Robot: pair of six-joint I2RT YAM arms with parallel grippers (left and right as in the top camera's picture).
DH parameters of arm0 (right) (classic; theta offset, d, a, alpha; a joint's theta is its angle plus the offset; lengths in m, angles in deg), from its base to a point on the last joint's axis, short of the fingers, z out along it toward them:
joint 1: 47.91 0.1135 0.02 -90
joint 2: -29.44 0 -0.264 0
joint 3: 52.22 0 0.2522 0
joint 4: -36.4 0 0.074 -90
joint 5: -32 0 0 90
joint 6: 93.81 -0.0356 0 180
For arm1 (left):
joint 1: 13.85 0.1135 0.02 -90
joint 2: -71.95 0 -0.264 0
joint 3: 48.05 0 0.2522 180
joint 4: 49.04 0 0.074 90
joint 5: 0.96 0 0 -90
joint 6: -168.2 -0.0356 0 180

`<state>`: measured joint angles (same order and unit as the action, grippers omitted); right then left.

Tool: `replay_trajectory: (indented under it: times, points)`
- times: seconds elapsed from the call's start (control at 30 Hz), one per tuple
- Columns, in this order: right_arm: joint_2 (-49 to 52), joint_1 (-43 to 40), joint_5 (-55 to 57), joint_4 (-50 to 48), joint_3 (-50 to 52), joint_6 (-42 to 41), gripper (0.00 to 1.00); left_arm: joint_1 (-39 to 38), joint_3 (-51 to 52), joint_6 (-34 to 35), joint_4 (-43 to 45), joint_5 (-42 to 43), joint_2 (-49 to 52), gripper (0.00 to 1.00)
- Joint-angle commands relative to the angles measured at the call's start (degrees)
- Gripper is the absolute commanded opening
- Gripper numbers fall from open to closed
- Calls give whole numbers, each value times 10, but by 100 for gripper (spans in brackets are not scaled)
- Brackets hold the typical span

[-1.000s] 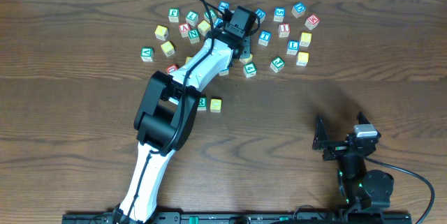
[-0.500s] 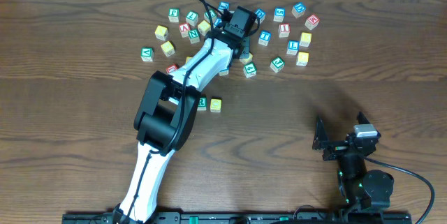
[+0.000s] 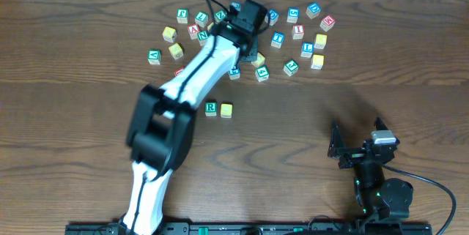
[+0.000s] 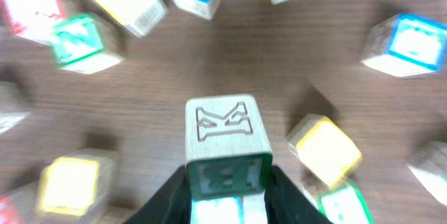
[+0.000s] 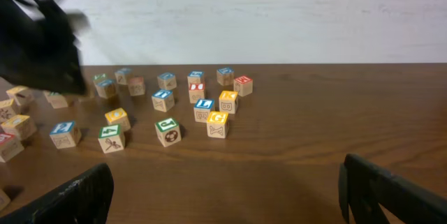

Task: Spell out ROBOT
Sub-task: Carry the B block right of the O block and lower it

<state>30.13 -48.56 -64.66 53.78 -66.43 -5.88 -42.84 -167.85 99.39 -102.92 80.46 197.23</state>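
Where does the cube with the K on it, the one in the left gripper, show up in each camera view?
Left wrist: K cube at bottom centre, clamped in the left gripper.
Overhead: not visible; hidden under that gripper, amid the cube cluster.
Right wrist: not visible; the blurred left arm covers that side.
Shared landmark: yellow cube, right of the K cube in the left wrist view.

The tabletop [image 3: 73, 81] showed dark brown wood grain; the R cube [image 3: 211, 107] and the gripped cube [image 4: 227, 140] had green borders.
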Motion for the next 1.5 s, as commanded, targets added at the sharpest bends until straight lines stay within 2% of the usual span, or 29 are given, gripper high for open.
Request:
replay_trajectory:
  times: [0.0, 0.2, 0.33, 0.5, 0.8, 1.0, 1.3, 1.33, 1.47]
  points:
    - [-3, 2, 1, 2, 1, 9, 99, 1, -11, 1, -68, 43, -104, 29]
    - [-3, 2, 1, 2, 1, 9, 99, -19, -11, 2, -234, 117, -145, 29]
    - [-3, 2, 1, 2, 1, 9, 99, -49, 19, 0, -274, 125, -140, 25]
    - [-3, 2, 1, 2, 1, 9, 99, -82, 93, -9, -238, 125, -139, 25]
    - [-3, 2, 1, 2, 1, 9, 99, -100, 204, -169, -121, 125, -139, 26]
    - [-3, 2, 1, 2, 1, 9, 99, -100, 227, -234, -87, 125, -139, 27]
    - [-3, 2, 1, 2, 1, 9, 99, -100, 254, -287, -59, 124, -139, 28]
    - [-3, 2, 1, 2, 1, 9, 99, -100, 254, -290, -57, 124, -138, 32]
    - [-3, 2, 1, 2, 1, 9, 99, -100, 261, -291, -36, 124, -131, 37]
